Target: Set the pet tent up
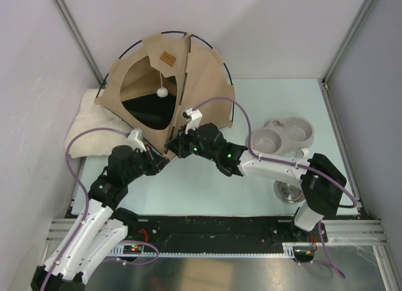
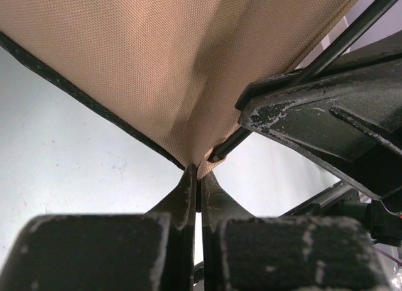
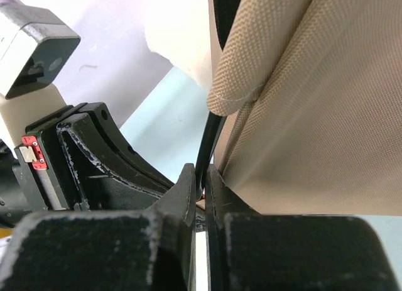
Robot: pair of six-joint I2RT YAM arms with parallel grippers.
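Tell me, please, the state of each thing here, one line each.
tent, standing, near corner pinched.
pole, arched, end gripped.
left gripper, shut on tent corner.
right gripper, shut on pole.
cushion, flat, beside tent.
double bowl, upright, empty.
steel bowl, partly hidden.

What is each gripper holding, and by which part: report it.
The left gripper pinches the pet tent by its near bottom corner tip. The right gripper is shut on a tent pole, at its lower end.
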